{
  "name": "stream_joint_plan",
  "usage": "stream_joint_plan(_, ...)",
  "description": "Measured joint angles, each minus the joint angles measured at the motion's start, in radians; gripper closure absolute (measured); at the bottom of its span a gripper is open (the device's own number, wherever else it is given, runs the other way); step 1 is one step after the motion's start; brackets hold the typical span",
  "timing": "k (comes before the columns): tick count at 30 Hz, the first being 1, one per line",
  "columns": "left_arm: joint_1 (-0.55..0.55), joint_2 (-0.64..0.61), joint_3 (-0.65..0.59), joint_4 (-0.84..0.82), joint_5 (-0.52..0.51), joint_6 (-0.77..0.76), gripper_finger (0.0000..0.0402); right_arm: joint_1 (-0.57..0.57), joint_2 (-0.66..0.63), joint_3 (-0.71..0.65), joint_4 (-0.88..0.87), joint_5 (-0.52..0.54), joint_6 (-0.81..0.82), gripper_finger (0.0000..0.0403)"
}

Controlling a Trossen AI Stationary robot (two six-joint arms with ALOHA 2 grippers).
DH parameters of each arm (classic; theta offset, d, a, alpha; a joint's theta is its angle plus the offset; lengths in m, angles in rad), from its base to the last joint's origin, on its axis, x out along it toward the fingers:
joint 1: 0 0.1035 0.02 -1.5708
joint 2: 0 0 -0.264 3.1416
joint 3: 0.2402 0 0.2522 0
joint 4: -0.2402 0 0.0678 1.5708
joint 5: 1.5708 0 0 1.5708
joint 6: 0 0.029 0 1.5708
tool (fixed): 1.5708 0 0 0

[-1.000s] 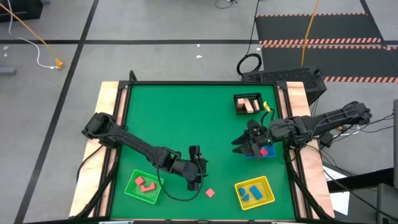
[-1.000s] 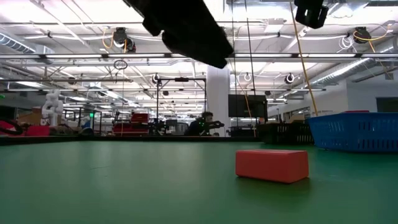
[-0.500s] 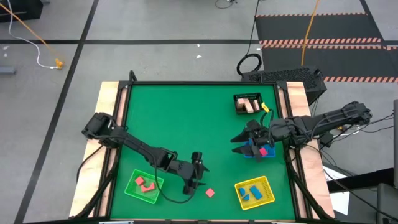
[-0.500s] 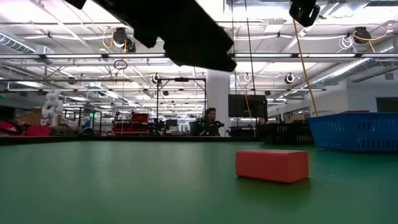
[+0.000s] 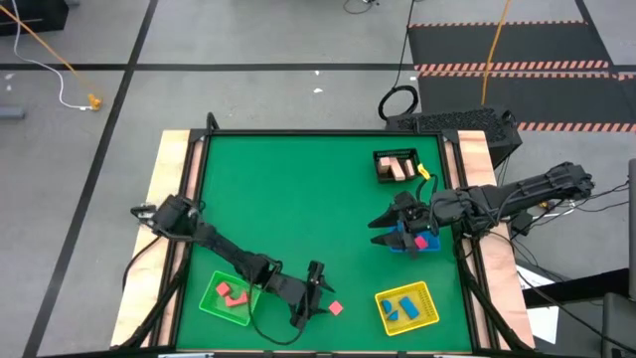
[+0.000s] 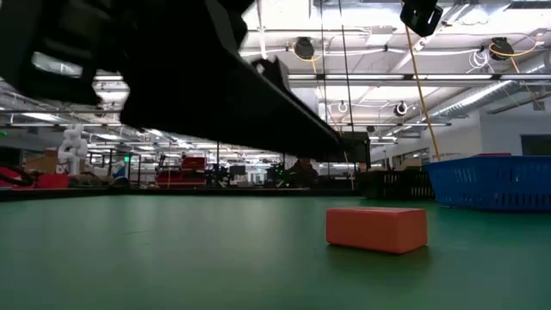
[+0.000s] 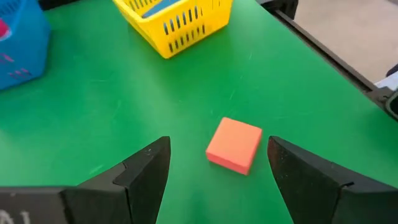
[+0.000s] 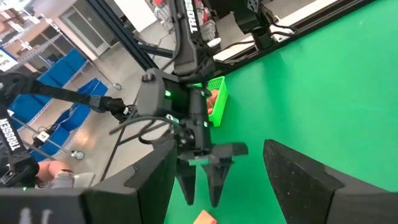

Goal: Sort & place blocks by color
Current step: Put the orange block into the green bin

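Note:
One red block (image 5: pixel 336 308) lies flat on the green mat near the near edge, also in the low view (image 6: pixel 376 228) and the left wrist view (image 7: pixel 234 145). My left gripper (image 5: pixel 320 295) is open just left of it; its fingers (image 7: pixel 149 163) hang above the mat, just short of the block. My right gripper (image 5: pixel 378 233) is open and waits at the left side of the blue tray (image 5: pixel 421 243), which holds pink blocks. Red blocks lie in the green tray (image 5: pixel 228 297), blue blocks in the yellow tray (image 5: pixel 405 307), tan blocks in the black basket (image 5: pixel 396 166).
The yellow tray (image 7: pixel 174 18) stands just beyond the red block, toward the table's right. The table's near edge (image 7: pixel 329 56) is close to the block. The green tray sits under the left forearm. Open mat spreads across the table's middle and far left.
My left gripper has moved toward the near edge and the red block, coming lower over the mat, and stays open. The red block has not moved. My right arm has kept still.

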Motion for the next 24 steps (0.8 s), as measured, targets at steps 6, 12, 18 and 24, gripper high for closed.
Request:
stream_joint_plan(6,0.021,0.077,0.003,0.121,0.073,-0.002,0.0131,0.0,0.0,0.0,0.0,0.0,0.0,0.0172)
stream_joint_plan(12,0.031,0.155,0.001,0.203,0.13,-0.019,0.0131,0.0,0.0,0.0,0.0,0.0,0.0,0.0172)
stream_joint_plan(18,0.047,0.182,0.002,0.249,0.144,-0.03,0.0131,0.0,0.0,0.0,-0.002,0.0,0.0,0.0172)
stream_joint_plan(24,0.066,0.183,0.003,0.262,0.122,-0.064,0.0135,0.0,0.0,0.0,-0.002,0.0,0.001,0.0172)
